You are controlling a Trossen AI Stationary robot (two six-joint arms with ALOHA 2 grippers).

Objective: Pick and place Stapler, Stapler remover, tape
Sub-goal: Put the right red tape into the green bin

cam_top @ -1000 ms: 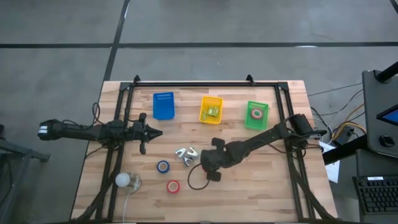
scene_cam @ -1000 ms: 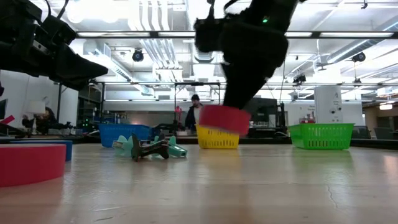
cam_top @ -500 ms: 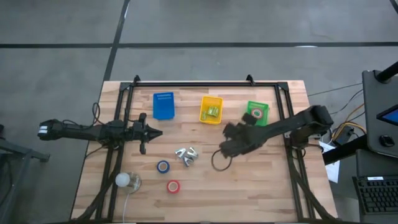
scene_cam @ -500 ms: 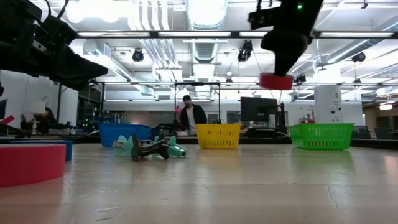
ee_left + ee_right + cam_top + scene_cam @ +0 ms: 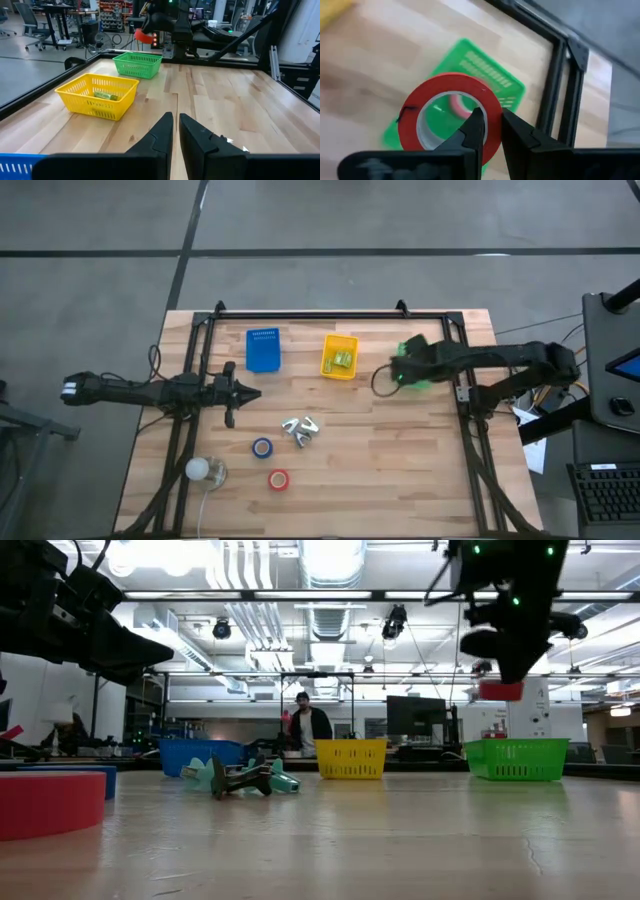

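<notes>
The step in hand is the placing of a red ring-shaped tape roll with a pale core [image 5: 451, 115]. The right gripper [image 5: 490, 125] pinches its rim between both fingers and hangs above the green mesh plastic bin [image 5: 418, 376] at 2 o'clock on the wooden tabletop [image 5: 400, 470]; another red roll already lies inside. The next move calls for lowering within the bin walls, then spreading the fingers. The left gripper [image 5: 174, 131] waits at 9 o'clock, fingers pressed nearly together.
</notes>
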